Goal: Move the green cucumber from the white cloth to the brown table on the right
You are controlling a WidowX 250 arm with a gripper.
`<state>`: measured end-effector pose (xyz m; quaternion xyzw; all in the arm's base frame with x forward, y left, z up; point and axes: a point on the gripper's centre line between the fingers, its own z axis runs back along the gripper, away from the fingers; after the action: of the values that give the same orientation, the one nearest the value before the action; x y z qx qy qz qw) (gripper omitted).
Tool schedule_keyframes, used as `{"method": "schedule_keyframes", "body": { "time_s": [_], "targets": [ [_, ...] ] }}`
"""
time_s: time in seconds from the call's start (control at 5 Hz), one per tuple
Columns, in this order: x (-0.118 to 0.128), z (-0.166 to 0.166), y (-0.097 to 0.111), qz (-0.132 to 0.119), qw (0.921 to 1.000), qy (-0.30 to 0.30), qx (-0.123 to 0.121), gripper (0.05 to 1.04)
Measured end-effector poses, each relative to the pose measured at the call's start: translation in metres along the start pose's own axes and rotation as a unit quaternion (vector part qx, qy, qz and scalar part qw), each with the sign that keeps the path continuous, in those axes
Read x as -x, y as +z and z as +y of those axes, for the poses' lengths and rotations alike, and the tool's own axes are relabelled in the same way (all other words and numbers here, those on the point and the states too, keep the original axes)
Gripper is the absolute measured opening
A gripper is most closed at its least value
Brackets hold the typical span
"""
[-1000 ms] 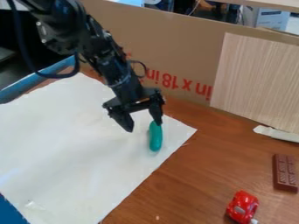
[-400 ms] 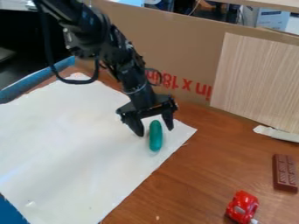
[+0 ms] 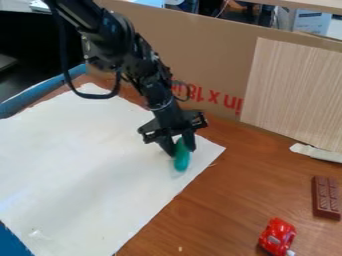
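Green oblong toy (image 3: pixel 182 163) is clamped between the two fingers of the gripper (image 3: pixel 181 151), over the white sheet (image 3: pixel 80 175) near its right-hand corner. Can't tell if it's touching the paper, tbh. A pale box (image 3: pixel 311 21) sits way back at the top right; can't see what's in it. Closer in, a tall cardboard wall (image 3: pixel 200 50) stands right behind the arm, with a wood-grain board (image 3: pixel 290 95) up against it on the right. Down by that board's foot there's a whitish strip (image 3: pixel 317 152). Out on the brown worktop (image 3: pixel 227 195), well apart from the gripper, you've got a chocolate bar (image 3: pixel 326 198) at the right edge and a little red car (image 3: pixel 276 236) at the bottom right.
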<state>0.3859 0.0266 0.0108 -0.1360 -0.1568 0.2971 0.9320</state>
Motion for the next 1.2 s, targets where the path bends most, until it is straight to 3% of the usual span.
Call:
{"method": "schedule_keyframes", "body": {
  "time_s": [0.4,0.8,1.2],
  "targets": [
    [0.002,-0.024,0.007,0.007,0.9999,0.001,0.011,0.441],
    [-0.008,-0.08,0.021,-0.01,0.9994,-0.013,0.03,0.441],
    [0.001,-0.125,-0.003,0.001,0.999,-0.038,0.022,0.441]
  ]
}}
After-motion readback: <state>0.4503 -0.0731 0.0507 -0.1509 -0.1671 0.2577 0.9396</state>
